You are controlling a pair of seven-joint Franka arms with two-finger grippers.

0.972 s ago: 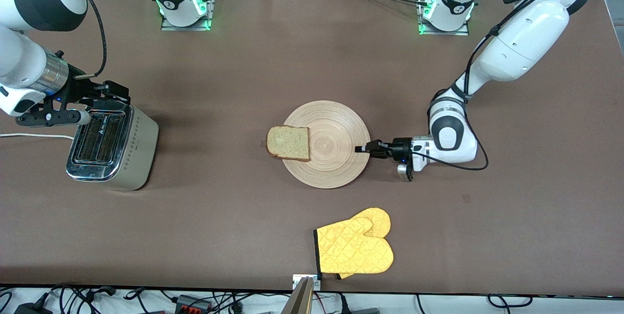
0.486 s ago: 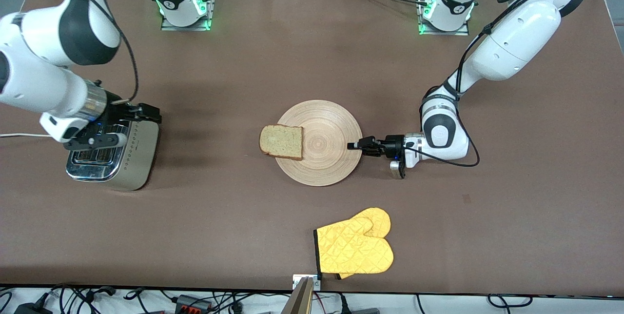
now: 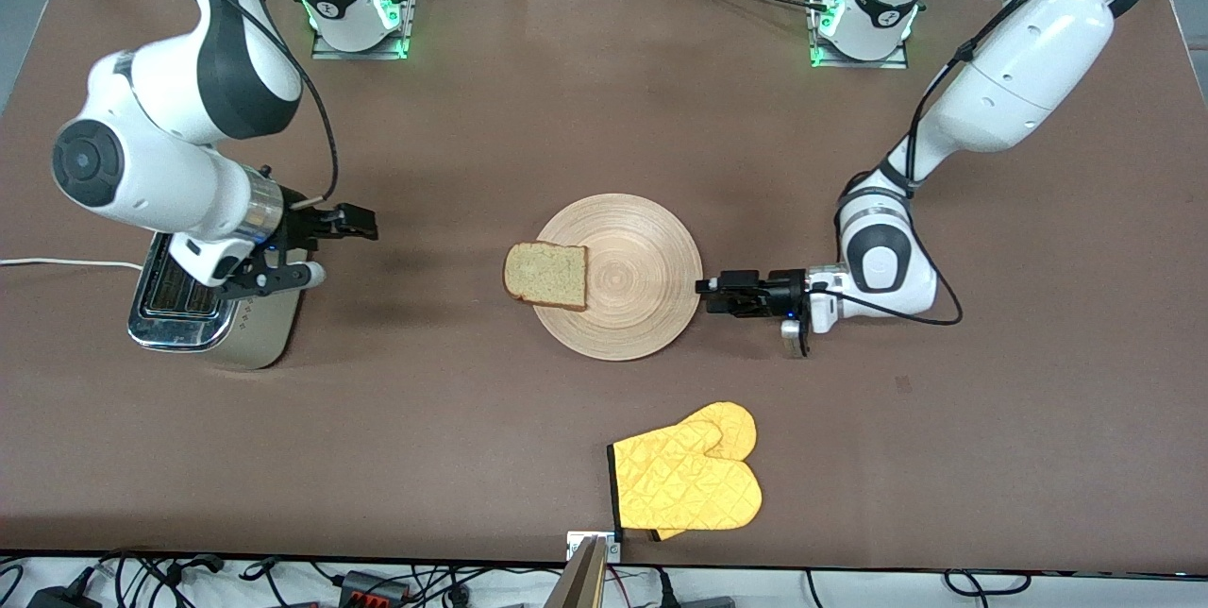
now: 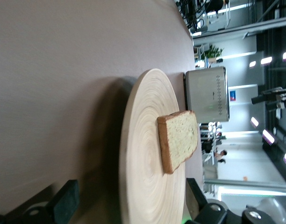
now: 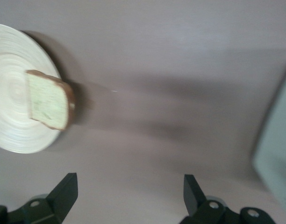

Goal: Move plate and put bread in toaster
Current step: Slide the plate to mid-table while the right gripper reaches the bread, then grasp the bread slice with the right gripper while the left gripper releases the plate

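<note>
A wide brown desk (image 3: 585, 108) carries everything, with cables strung along its edge nearest the front camera. The plate (image 3: 634, 282) lies near the middle of the desk, and the bread (image 3: 545, 275) rests on its rim toward the right arm's end, one side overhanging the desk. The toaster (image 3: 203, 306) stands near the right arm's end, its white cord cut off at the picture's border. A yellow oven mitt (image 3: 687, 481) lies nearer the front camera than the plate, close to the desk's edge.

Bare desk separates the plate from the toaster and from the arm bases.

The left gripper (image 3: 706, 294) sits low just beside the plate's rim, jaws spread wide and holding nothing; in the left wrist view its fingers (image 4: 66, 205) flank the rim without touching it. The right gripper (image 3: 342, 247) hangs over the desk beside the toaster, jaws wide apart and empty. The right arm's wrist hides part of the toaster's slots.
</note>
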